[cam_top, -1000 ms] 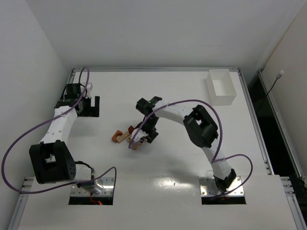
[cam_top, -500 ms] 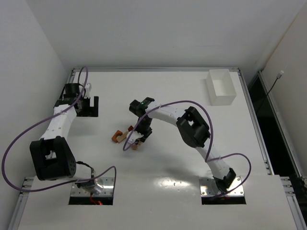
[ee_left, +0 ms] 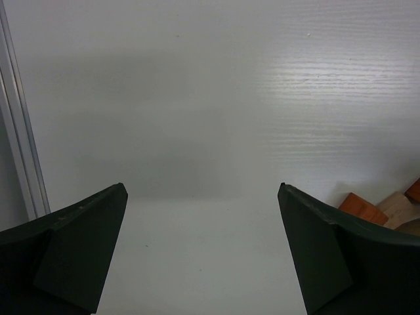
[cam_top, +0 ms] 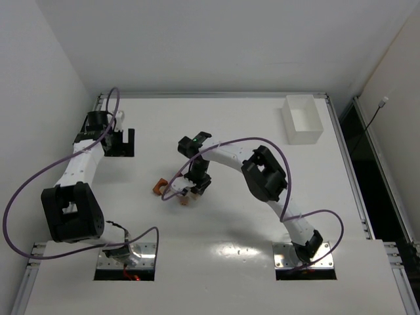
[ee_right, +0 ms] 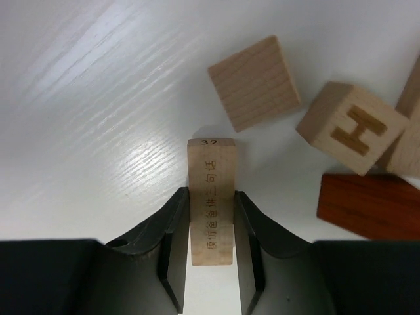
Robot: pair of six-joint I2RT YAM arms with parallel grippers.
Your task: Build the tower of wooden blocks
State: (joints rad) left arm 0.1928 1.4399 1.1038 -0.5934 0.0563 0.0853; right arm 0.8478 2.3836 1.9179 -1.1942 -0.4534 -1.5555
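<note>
Loose wood blocks [cam_top: 159, 186] lie scattered on the white table [cam_top: 230, 249] near its middle. No wood block tower is in view. My right gripper [ee_right: 210, 193] is shut on a pale plank [ee_right: 210, 164] with printed characters, lying flat, a finger against each long side. Beyond it lie a pale square block [ee_right: 254, 83], an H cube [ee_right: 350, 127] and a reddish-brown block [ee_right: 367, 205]. From above, the right gripper [cam_top: 194, 186] sits over the cluster. My left gripper [ee_left: 202, 187] hangs open over bare table at the far left [cam_top: 121, 143], with block corners [ee_left: 362, 208] showing at its right.
A white rectangular bin [cam_top: 302, 119] stands at the far right. A metal rail [ee_left: 20, 144] runs along the table's left edge close to the left gripper. Purple cables loop beside both arms.
The right gripper has shifted a little left over the blocks and its jaws have closed in onto the plank. The left gripper has edged slightly toward the far edge, still open.
</note>
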